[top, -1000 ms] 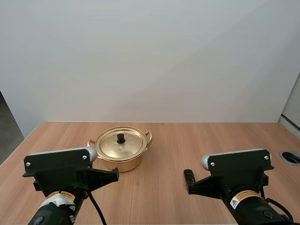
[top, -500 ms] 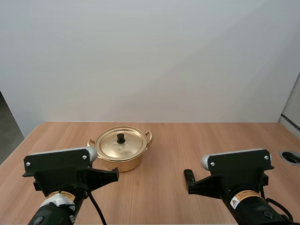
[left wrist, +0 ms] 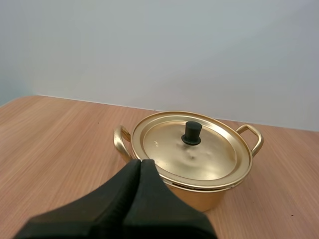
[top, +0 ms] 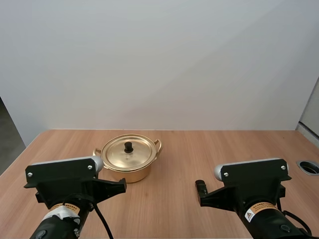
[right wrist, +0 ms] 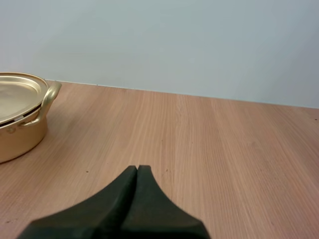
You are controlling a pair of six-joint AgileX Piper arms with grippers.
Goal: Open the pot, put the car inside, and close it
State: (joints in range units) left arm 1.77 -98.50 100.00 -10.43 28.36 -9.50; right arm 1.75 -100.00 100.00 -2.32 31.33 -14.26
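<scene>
The pot (top: 127, 174) sits on the worktop (top: 209, 149) left of centre, lid (left wrist: 199, 159) seated flat on its rim, the black knob (left wrist: 191, 133) upright in the lid's middle. One loop handle (left wrist: 253, 138) points to the pot's 2 o'clock and the other to its 8 o'clock.

My left jaws are clenched on nothing, one dark wedge raised and just short of the pot's near wall, with the pot at my 12 to 1 o'clock. My right jaws are likewise clenched and empty, well apart from the pot, which lies at their 10 o'clock. Neither pair holds a car, so I judge the task unstarted – the lid comes first.

What could go wrong:
- The knob is small and round. A pinch off its centre could slip and tip the lid on the rim.
- The pot looks light, so going forward lower than this with clenched jaws would shove it toward 12 o'clock.
- A lid lifted askew could catch the rim and drag the pot along.

For room, the worktop's left edge runs not far off at the pot's 9 o'clock and the wall stands behind at 12. The broad bare stretch from 3 to 5 o'clock is the better place to set the lid down – short of the round port (top: 309, 167) by the right edge.
</scene>
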